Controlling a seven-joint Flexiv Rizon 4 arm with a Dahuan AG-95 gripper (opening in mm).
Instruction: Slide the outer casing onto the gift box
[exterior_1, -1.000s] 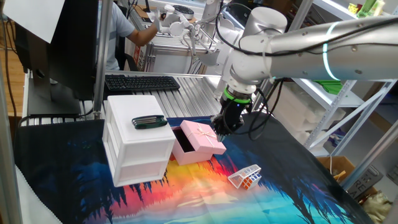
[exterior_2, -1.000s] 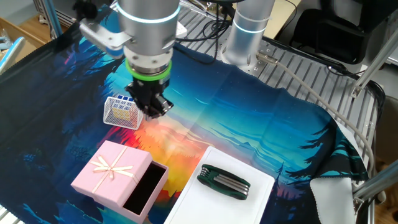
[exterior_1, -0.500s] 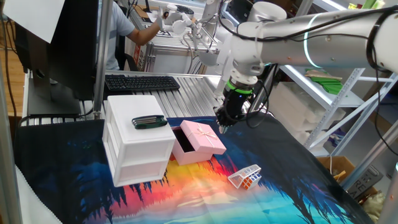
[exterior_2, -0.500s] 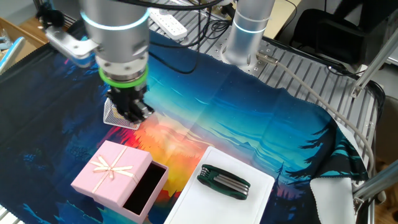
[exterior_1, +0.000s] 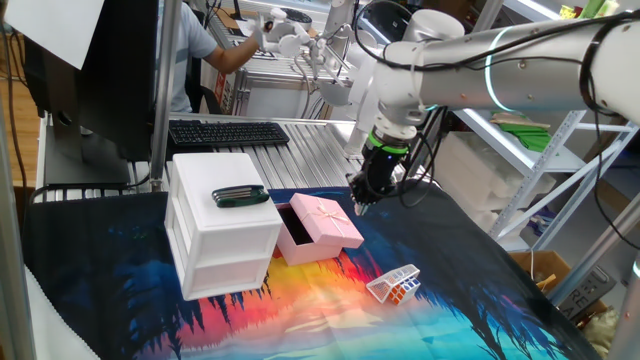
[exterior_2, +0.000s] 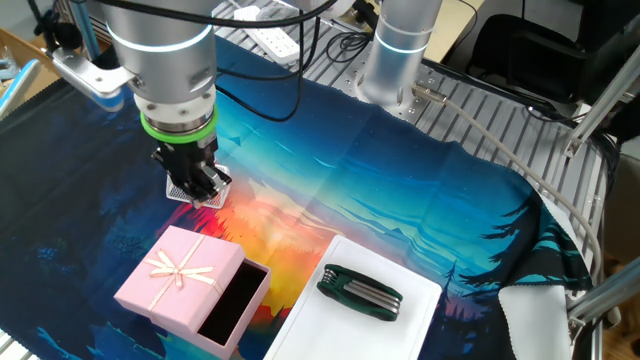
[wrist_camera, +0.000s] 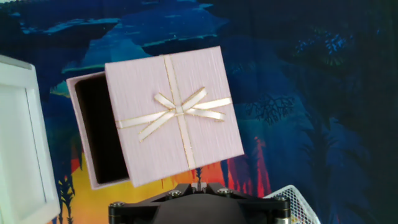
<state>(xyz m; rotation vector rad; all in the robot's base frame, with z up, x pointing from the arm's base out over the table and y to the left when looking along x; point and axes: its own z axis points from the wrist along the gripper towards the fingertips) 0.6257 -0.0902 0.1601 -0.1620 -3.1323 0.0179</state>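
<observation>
The outer casing (exterior_1: 333, 222) (exterior_2: 178, 275) (wrist_camera: 174, 112) is a pale pink square sleeve with a gold bow mark on top. It partly covers the gift box (exterior_1: 294, 228) (exterior_2: 236, 303) (wrist_camera: 99, 130), whose dark interior sticks out on the side facing the white cabinet. My gripper (exterior_1: 359, 206) (exterior_2: 202, 188) (wrist_camera: 198, 182) hangs above the cloth just beside the casing's far edge, apart from it. Its fingers are together and hold nothing.
A white drawer cabinet (exterior_1: 225, 240) (exterior_2: 350, 325) (wrist_camera: 18, 149) stands close beside the tray's open end, with a green multi-tool (exterior_1: 240, 196) (exterior_2: 360, 292) on top. A clear wire-like cube (exterior_1: 393, 284) (exterior_2: 178, 187) (wrist_camera: 292, 202) lies near the gripper. A keyboard (exterior_1: 228, 132) is behind.
My gripper has swung sideways over the wire-like cube, staying shut and empty. The casing and the gift box have not moved.
</observation>
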